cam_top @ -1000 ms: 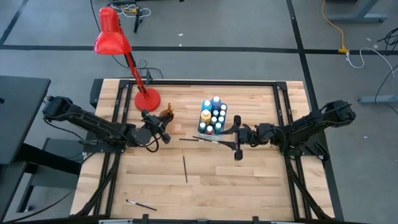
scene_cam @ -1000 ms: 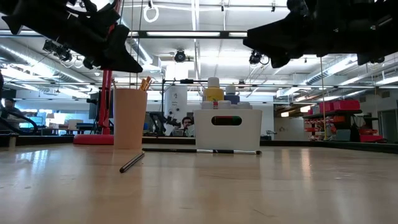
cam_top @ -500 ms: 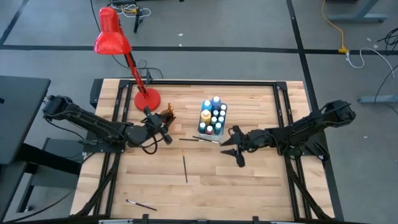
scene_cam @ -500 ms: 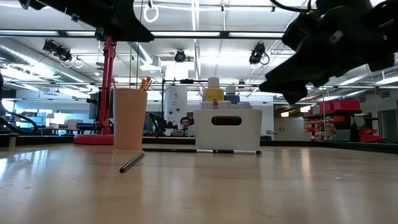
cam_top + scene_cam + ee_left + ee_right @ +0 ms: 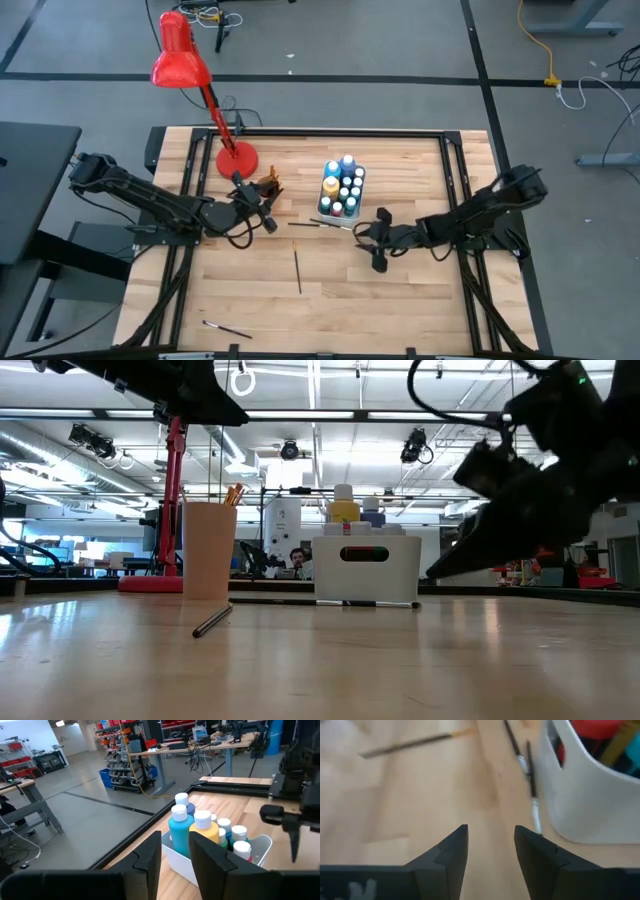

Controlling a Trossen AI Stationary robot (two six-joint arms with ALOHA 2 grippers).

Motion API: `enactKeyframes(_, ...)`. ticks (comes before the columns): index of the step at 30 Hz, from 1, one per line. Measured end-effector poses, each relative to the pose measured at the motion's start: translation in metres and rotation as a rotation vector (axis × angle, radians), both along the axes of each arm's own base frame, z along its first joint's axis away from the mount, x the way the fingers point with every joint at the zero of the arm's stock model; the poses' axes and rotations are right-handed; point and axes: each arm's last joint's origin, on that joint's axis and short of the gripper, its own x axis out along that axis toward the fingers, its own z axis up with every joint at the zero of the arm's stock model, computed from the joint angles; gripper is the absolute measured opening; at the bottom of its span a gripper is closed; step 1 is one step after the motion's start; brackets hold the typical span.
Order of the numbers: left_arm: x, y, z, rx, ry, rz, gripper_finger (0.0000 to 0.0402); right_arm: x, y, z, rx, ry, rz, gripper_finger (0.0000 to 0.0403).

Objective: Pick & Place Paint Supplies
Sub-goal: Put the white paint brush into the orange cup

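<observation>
A white bin (image 5: pixel 342 190) holds several white-capped paint bottles (image 5: pixel 181 824). Left of it stands a tan cup (image 5: pixel 209 550) with brushes in it. Two dark brushes (image 5: pixel 322 224) lie flat along the bin's near side, and show in the right wrist view as brushes (image 5: pixel 521 757). A third brush (image 5: pixel 298 272) lies mid-table, and one more brush (image 5: pixel 228 329) lies near the front edge. My left gripper (image 5: pixel 262 212) hovers open and empty just near of the cup. My right gripper (image 5: pixel 373 241) is open, tilted down, low over the wood right of the two brushes.
A red desk lamp (image 5: pixel 237 160) stands on its round base at the far left, its head (image 5: pixel 178 62) beyond the table's far edge. Bare wood (image 5: pixel 400 310) spans the near half of the table.
My right gripper has sunk toward the table and drifted toward the near edge, tipping its fingers downward. My left gripper has risen a little beside the cup. Nothing on the table has moved.
</observation>
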Motion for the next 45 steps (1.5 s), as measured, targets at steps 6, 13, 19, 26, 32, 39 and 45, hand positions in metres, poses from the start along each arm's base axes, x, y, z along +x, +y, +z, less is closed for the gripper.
enactKeyframes(6,0.0,0.0,0.0,0.002,0.0,0.007,0.0109,0.005,-0.006,-0.017,-0.118,0.01,-0.083,0.0165)
enactKeyframes(13,0.0,0.0,0.0,0.001,0.0,0.007,0.0109,0.006,-0.015,-0.03,-0.059,0.062,-0.104,0.0165)
enactKeyframes(19,0.0,0.0,0.0,0.001,0.0,0.008,0.0109,0.01,-0.023,-0.034,-0.05,0.052,-0.13,0.0165)
enactKeyframes(26,0.0,0.0,0.0,0.021,0.016,0.005,0.0109,0.011,-0.025,-0.034,-0.032,0.038,-0.122,0.0152)
enactKeyframes(32,0.0,0.0,0.0,0.02,0.016,0.005,0.0109,0.011,-0.025,-0.035,-0.04,0.049,-0.112,0.0079)
enactKeyframes(39,0.001,0.0,0.001,0.011,0.005,-0.023,0.0109,0.012,-0.02,-0.033,-0.006,0.034,0.015,0.0009)
enactKeyframes(45,0.003,-0.003,0.005,-0.023,-0.042,-0.13,0.0109,0.016,-0.011,-0.027,-0.053,-0.011,0.106,0.0003)
